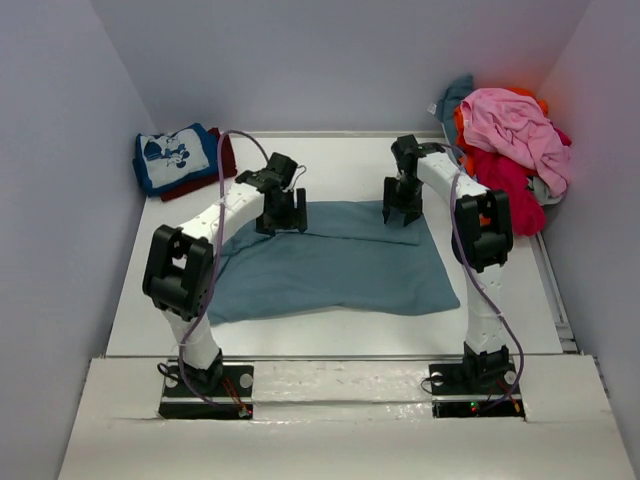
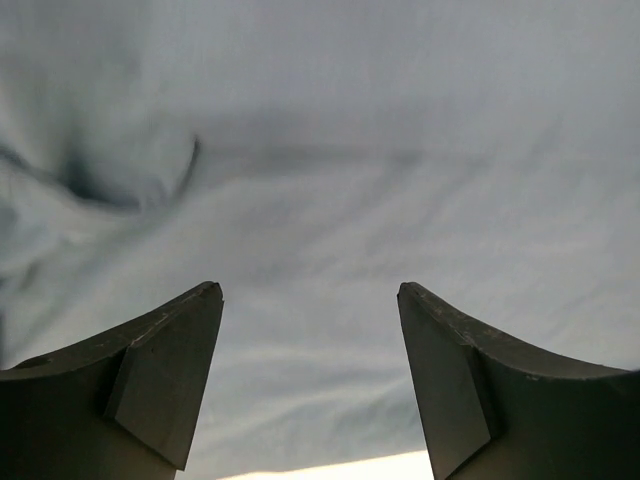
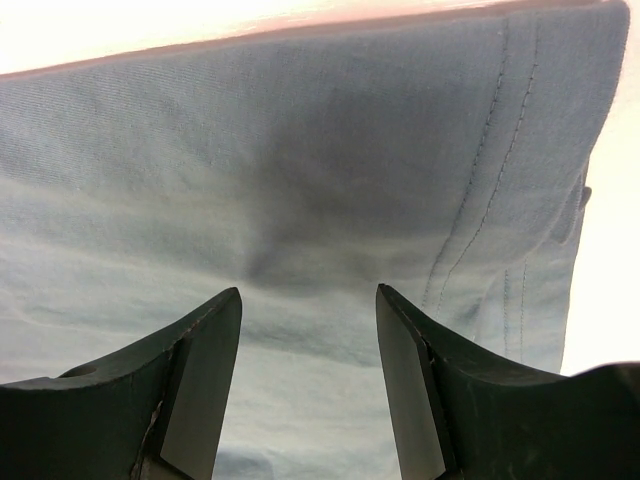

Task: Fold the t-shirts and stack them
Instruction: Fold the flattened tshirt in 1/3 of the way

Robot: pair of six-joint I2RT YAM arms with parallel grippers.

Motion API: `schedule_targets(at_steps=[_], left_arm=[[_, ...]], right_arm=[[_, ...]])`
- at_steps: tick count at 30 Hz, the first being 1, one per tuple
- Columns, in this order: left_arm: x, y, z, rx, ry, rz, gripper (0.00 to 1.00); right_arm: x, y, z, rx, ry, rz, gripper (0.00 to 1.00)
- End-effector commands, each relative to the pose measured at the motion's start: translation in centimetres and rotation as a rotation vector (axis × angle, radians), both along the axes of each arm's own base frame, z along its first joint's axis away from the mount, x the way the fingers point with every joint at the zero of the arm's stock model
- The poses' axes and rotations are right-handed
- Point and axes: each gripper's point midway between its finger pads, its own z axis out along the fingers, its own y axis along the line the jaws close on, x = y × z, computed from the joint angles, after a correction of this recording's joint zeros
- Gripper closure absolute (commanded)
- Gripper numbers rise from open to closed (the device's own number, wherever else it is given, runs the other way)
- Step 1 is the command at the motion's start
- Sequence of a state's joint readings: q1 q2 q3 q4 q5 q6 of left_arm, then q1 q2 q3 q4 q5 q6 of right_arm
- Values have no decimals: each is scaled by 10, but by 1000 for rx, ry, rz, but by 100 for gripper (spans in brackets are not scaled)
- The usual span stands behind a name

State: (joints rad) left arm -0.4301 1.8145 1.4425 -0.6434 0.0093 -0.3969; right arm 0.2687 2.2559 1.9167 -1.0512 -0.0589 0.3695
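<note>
Right, you've got one slate-blue t-shirt (image 1: 330, 265) spread flat across the middle of the tabletop (image 1: 340, 160), and both of your arms are reaching out to its far edge. Your left pincer (image 1: 281, 222) is moving above the far-left part of it and your right pincer (image 1: 402, 214) is further along the same edge: two pincers, one shirt.

On the left wrist camera, the two fingers (image 2: 165, 370) stand wide apart with wrinkled blue cloth beneath and nothing caught between them. It's the same on the right wrist camera: jaws parted, nothing held, over the cloth just beside a double line of stitching (image 3: 480, 170). The shirt's edge runs along the top of that view, with bare tabletop beyond it.

Over in the far-left corner, count two folded shirts in a stack. A cartoon-print shirt (image 1: 175, 158), blue with blue figures on a white panel, is on top. A dark red shirt (image 1: 226, 160) lies under it, peeking out on the right.

In the far-right corner is one loose heap. A pink shirt (image 1: 515, 125) is draped on top with a red shirt (image 1: 508, 180) below it. Bits of an orange shirt (image 1: 461, 127) and a teal shirt (image 1: 455, 97) show at the back-left. With a bit of grey at the front right, that's five colours in view; how many shirts are buried there, I can't tell.
</note>
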Motion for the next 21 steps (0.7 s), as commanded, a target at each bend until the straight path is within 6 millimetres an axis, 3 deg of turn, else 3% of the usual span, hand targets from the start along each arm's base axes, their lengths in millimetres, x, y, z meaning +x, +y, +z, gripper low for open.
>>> schedule_targets(at_steps=[1, 8, 14, 21], left_arm=[[-50, 36, -9, 94, 74, 42, 16], [-78, 49, -20, 105, 109, 62, 16], [-77, 47, -26, 132, 136, 47, 16], [-73, 46, -35, 156, 170, 31, 16]], right_arm=[[-2, 1, 20, 4, -33, 12, 38], [-14, 0, 27, 14, -25, 10, 38], [-33, -15, 25, -49, 5, -12, 38], [-51, -30, 36, -102, -2, -48, 38]])
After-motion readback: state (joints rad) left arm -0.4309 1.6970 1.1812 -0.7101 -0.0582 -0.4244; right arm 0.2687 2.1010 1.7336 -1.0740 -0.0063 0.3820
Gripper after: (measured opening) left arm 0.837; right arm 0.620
